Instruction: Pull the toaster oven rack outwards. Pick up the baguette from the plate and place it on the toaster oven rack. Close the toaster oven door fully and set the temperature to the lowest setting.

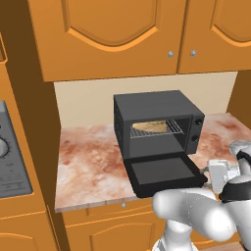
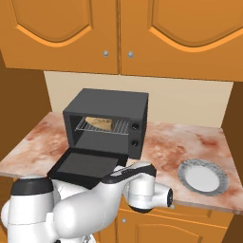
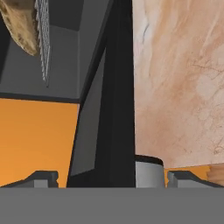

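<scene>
With the baguette (image 1: 149, 126) on the rack (image 1: 172, 128), we keep our open gripper (image 3: 109, 177) straddling the lowered door's (image 1: 162, 172) near right edge and lift evenly to shut it.

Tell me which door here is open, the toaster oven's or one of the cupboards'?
The toaster oven door, folded down flat on the counter; the cupboard doors above are shut.

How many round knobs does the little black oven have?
2, both on the toaster oven's right-hand control strip: an upper knob and a lower knob right beneath it. More may be hidden.
</scene>
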Available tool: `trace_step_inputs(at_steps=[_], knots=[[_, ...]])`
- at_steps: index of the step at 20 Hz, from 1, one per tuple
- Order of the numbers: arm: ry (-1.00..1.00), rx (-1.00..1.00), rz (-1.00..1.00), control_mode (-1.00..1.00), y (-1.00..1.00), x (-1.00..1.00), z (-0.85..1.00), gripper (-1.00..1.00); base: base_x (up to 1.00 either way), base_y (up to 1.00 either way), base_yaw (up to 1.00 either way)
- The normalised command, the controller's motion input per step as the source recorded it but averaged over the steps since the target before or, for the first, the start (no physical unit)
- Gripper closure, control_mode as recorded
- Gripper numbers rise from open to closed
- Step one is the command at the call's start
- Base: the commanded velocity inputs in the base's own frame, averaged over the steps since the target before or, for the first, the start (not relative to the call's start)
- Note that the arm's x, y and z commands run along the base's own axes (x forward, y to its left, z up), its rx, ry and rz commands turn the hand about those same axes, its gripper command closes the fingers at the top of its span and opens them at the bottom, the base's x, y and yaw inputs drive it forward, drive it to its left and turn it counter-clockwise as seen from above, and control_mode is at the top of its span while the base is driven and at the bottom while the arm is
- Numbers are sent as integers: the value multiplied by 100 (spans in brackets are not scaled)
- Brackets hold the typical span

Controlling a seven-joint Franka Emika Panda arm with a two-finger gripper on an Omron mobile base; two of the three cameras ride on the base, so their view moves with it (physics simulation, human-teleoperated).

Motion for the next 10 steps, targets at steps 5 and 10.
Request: trace_step_inputs(at_steps=[5,10], knots=[[-4,-5,0,-100,17,0,-19,-100,0,0,0],[-4,-3,0,-100,24,0,-2,-100,0,0,0]])
